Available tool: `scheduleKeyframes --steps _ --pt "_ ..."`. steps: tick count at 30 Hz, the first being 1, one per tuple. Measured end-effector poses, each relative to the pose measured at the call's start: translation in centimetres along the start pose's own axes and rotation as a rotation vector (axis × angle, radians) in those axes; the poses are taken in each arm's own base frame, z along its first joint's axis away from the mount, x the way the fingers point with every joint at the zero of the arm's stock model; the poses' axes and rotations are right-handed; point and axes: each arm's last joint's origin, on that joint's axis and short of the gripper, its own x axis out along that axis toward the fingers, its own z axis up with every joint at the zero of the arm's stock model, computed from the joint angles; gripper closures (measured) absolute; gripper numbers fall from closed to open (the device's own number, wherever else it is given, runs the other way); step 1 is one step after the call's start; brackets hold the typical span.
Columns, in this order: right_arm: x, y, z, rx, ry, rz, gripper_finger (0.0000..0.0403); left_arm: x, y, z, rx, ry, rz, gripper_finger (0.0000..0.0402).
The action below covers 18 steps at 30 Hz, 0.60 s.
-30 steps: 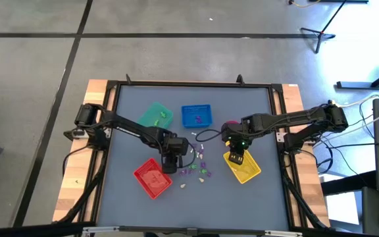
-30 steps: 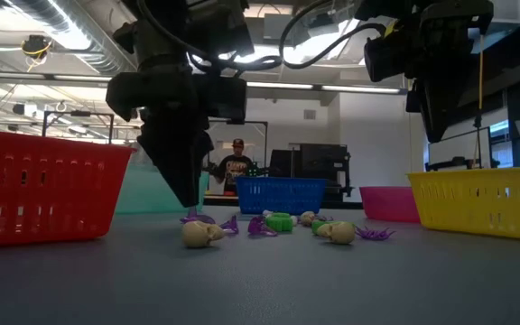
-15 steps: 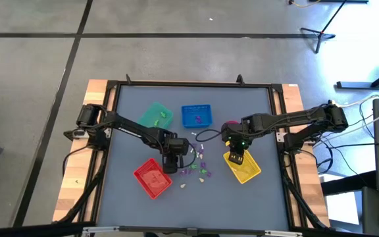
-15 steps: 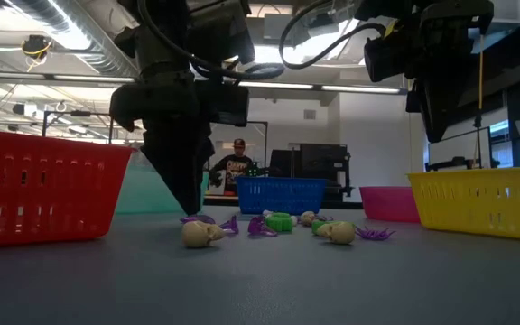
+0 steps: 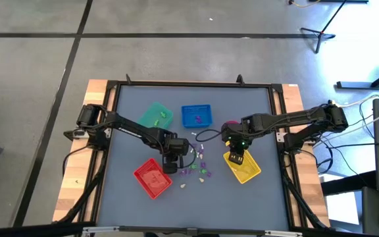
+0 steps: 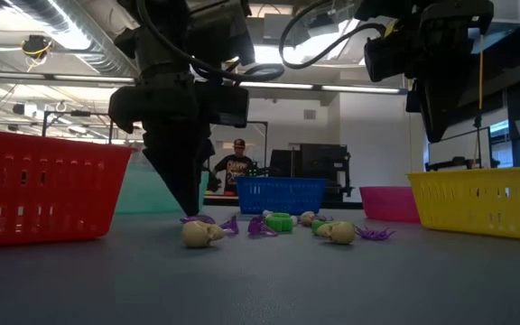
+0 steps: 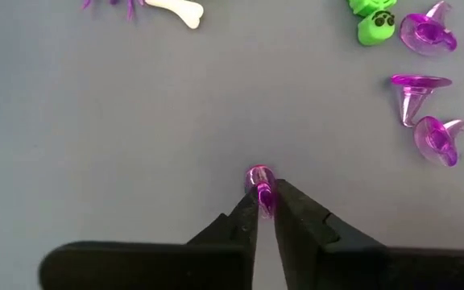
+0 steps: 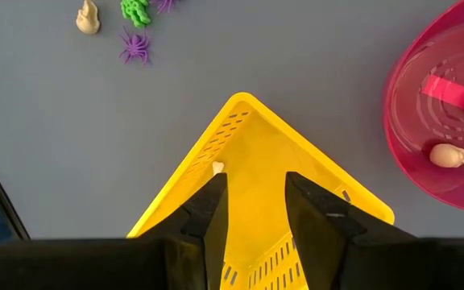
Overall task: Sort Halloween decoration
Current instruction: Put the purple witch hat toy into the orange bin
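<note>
Left pincer is clenching on a small purple trinket, fingertips pinching it right at the worktop, w/ the piece poking out past the tips. You're looking at a grasp just being made, not a carry yet.

Progress, judging from what's lying around: partly done. Green tray is holding a few bits, blue tray is showing something purple inside, red tray seems to have pale pieces, though that's too small to be sure. Yellow tray is carrying one tiny pale bit near its corner. Pink bowl is holding two pale skull-like pieces & a pink strip.

What's left: a loose cluster of Halloween decoration is sitting mid-worktop between red & yellow trays. In the left wrist view you're seeing purple witch hats, a green skull & a white bone all waiting; a purple spider is lying near the yellow tray. So plenty to go.

Pose: left arm is reaching in from its side, wrist pointing straight down, pincer at the cluster's edge just beside the red tray. Right pincer is hovering above the yellow tray, fingers spread apart, holding nothing.
</note>
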Motion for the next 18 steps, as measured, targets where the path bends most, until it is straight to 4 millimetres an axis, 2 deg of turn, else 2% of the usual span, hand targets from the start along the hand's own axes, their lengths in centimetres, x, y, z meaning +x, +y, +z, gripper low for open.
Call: scheduleKeyframes --steps 5,18 --pt "0.00 -0.01 0.00 0.000 0.000 0.000 0.0278 0.00 0.00 0.00 0.000 0.000 0.000 0.0399" --pt "0.00 -0.01 0.00 0.000 0.000 0.000 0.0278 -0.05 0.07 0.02 -0.002 -0.001 -0.002 0.0401"
